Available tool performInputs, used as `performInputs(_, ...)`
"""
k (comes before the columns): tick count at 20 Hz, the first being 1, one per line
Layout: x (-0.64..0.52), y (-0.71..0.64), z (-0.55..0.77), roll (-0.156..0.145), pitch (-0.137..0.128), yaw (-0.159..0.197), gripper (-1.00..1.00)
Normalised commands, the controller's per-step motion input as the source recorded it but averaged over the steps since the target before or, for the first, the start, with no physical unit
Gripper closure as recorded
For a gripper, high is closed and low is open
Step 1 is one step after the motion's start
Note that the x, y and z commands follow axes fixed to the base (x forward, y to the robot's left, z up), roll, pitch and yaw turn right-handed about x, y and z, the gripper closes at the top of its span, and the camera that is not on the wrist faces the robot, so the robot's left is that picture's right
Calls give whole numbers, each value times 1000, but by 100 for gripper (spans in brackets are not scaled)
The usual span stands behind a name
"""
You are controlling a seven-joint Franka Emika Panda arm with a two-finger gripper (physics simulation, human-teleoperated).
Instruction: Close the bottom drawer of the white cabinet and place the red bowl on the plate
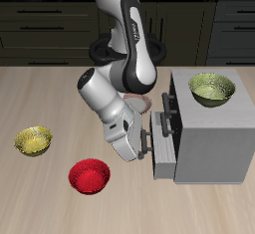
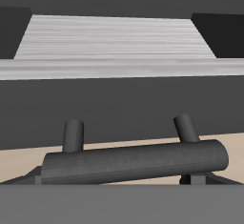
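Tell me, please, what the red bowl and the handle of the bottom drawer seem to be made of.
The red bowl looks like glazed ceramic or glass: glossy, with bright glints on a faceted surface. The bottom drawer's dark bar handle looks like matte metal or plastic: smooth, round, with only a soft sheen. Neither can be told for certain from a render.

Simulated kitchen, dark base cabinets (image 1: 40, 29), wooden table (image 1: 40, 99)

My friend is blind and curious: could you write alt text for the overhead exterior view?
A white robot arm reaches down to the partly open bottom drawer of a boxy pale grey cabinet. A glossy red bowl and a yellow-green bowl sit on the wooden table; another yellow-green bowl rests atop the cabinet.
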Motion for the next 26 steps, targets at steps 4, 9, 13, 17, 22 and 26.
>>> performInputs(4, 102, 60, -174, 22, -58, 52, -100)
performInputs(9, 102, 190, -118, 32, -62, 41, -100)
performInputs(13, 145, 210, -72, 22, -3, 3, -100)
performInputs(17, 147, 337, -21, 42, -4, -27, -100)
performInputs(22, 109, 272, -46, 50, -39, 55, -100)
performInputs(26, 141, 266, -1, 22, -20, -3, -100)
